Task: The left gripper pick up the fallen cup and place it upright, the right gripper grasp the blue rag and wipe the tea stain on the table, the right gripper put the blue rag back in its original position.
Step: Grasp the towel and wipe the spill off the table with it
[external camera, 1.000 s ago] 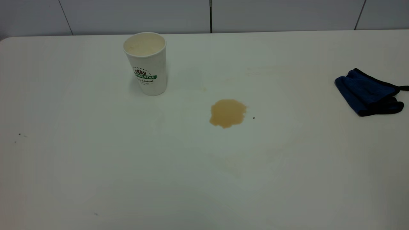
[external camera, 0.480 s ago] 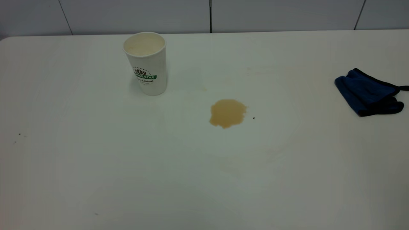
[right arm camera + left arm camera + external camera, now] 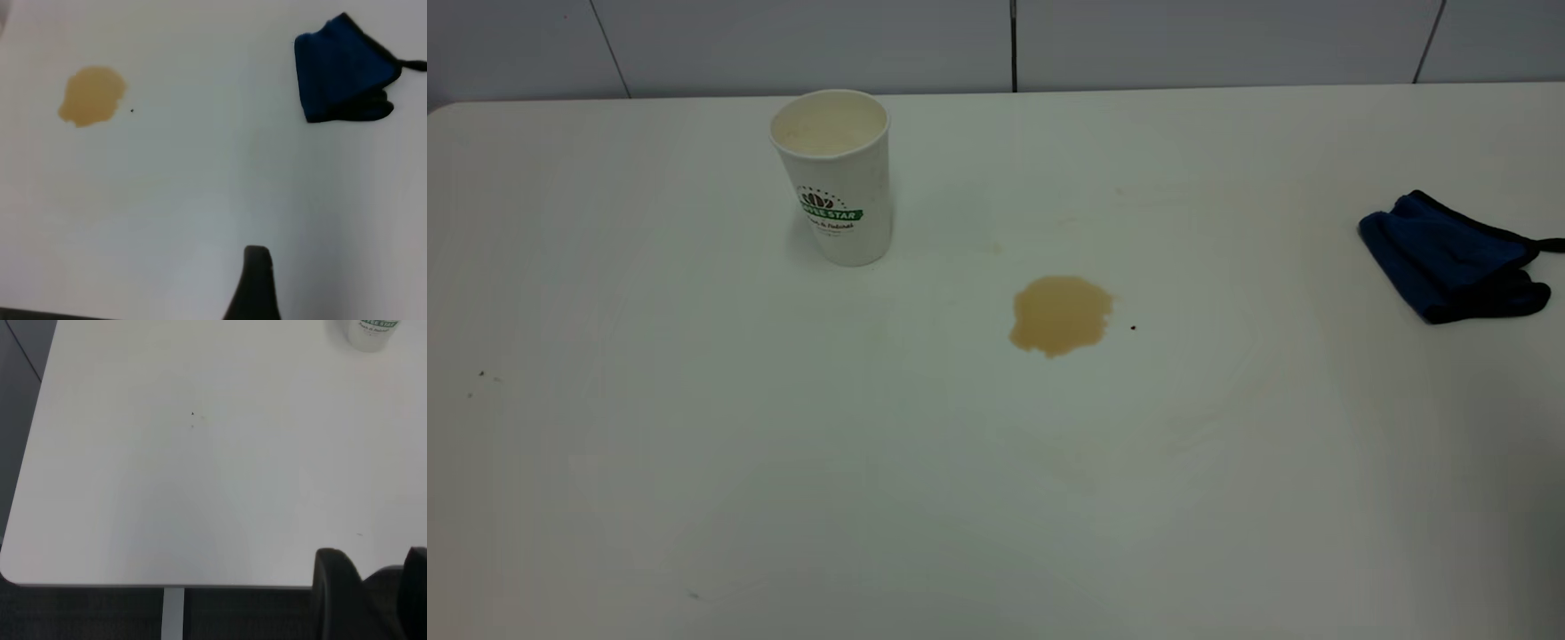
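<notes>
The white cup with its green band stands upright at the back left of the table; its base shows in the left wrist view. The light-brown tea stain lies mid-table, also seen as a stain in the right wrist view. The blue rag lies bunched at the far right, and the rag sits well ahead of my right gripper, of which only one finger shows. My left gripper hovers open at the table's near left edge, far from the cup. Neither gripper appears in the exterior view.
A tiny black speck sits just right of the stain. A tiled wall runs behind the table's back edge. The table's rounded near-left corner shows, with dark floor beyond it.
Cup, stain and rag have not moved. A soft shadow has spread over the table's lower right corner in the exterior view.
</notes>
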Motion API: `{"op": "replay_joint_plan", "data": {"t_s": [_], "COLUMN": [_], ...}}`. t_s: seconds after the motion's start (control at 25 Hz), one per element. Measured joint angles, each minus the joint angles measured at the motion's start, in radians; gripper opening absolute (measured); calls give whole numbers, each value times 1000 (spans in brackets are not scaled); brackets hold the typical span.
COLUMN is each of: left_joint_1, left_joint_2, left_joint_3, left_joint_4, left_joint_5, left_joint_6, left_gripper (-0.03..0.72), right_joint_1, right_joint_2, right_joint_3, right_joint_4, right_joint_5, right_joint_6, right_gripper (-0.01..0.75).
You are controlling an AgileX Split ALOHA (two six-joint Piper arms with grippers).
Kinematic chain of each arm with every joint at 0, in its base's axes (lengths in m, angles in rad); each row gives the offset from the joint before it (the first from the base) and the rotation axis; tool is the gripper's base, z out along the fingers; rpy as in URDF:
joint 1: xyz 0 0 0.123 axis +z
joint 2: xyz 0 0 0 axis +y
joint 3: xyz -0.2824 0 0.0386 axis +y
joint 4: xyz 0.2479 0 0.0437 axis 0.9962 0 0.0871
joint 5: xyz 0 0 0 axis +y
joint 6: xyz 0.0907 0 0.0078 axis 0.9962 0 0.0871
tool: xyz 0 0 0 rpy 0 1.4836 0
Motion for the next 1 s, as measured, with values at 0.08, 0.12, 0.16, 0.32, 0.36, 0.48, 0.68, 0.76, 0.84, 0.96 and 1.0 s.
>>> {"op": "replay_joint_plan", "data": {"t_s": [0.08,0.12,0.16,0.32,0.36,0.48,0.68,0.76,0.84,0.96,1.0], "left_joint_1": [0,0,0,0,0,0,0,0,0,0,0], "left_joint_2": [0,0,0,0,0,0,0,0,0,0,0], "left_joint_3": [0,0,0,0,0,0,0,0,0,0,0], "left_joint_4": [0,0,0,0,0,0,0,0,0,0,0], "left_joint_5": [0,0,0,0,0,0,0,0,0,0,0], "left_joint_6": [0,-1,-1,-1,-1,-1,-1,-1,-1,-1,-1], "left_gripper": [253,253,253,253,253,253,253,253,253,253,253], "right_joint_1": [0,0,0,0,0,0,-5,-16,-29,-51,-59], "right_joint_2": [151,227,304,585,670,850,1116,1199,1274,1370,1394], "right_joint_3": [-25,-43,-62,-185,-224,-331,-533,-612,-702,-827,-857], "right_joint_4": [-1,-3,-5,-9,-9,-9,-23,-30,-40,-77,-91], "right_joint_5": [-69,-92,-108,-134,-136,-146,-121,-97,-66,-2,13], "right_joint_6": [0,0,0,0,0,0,0,0,0,-1,1], "right_gripper": [727,727,727,726,726,726,726,726,725,721,721]}}
